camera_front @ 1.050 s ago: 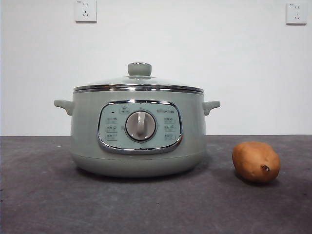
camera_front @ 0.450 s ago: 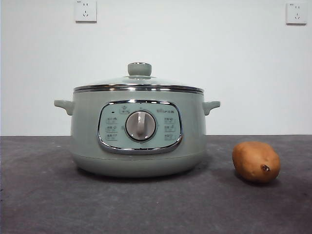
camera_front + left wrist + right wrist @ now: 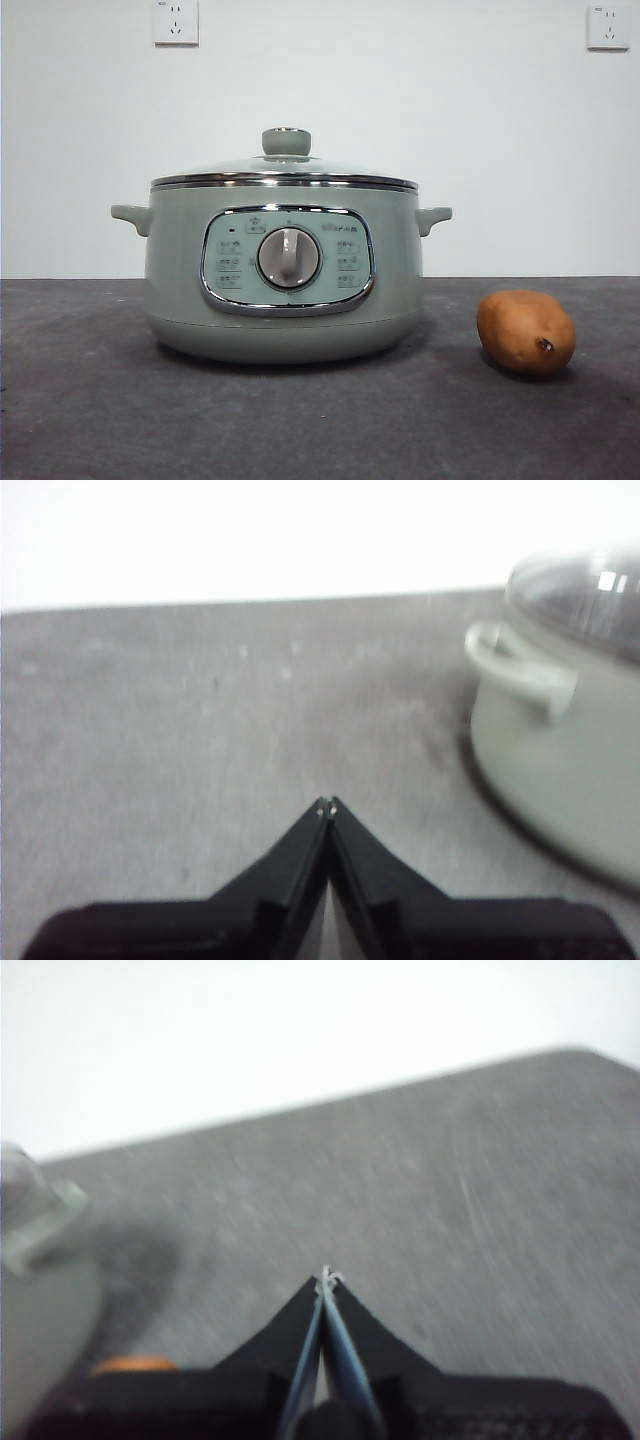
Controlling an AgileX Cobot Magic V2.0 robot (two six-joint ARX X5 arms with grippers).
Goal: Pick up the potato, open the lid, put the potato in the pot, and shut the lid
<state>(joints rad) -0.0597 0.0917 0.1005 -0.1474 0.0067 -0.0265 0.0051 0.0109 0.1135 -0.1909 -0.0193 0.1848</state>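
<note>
Grey and faintly scuffed, the bench (image 3: 90, 420) runs bare across its front edge in the front view. Nearest on it, toward the bench's right end, lies the potato (image 3: 525, 332), orange-brown and oval, resting on its side with a small dark spot on the end that faces forward. It sits just beside the pot (image 3: 283, 270) but apart from it, with a strip of bench between them.

At the middle of the bench stands the pot, pale sage-green, upright, with a small handle on each side. Its chrome-framed control panel (image 3: 287, 260) faces the front edge, with a silver dial (image 3: 289, 258) at its centre. On the pot's rim sits the lid (image 3: 284, 170), level and shut, a shallow glass dome in a steel band with a pale-green knob (image 3: 286, 141) on top.

Behind the bench's back edge rises a white wall with two sockets (image 3: 176, 21) high up, one toward each side.

Neither arm shows in the front view. In the left wrist view the left gripper (image 3: 327, 805) hangs above bare bench, its black jaws pressed together at the tips and holding nothing, with the pot and one handle off to the side. In the blurred right wrist view the right gripper (image 3: 326, 1280) is likewise closed to a point and empty, the potato a sliver of orange beside its base.
</note>
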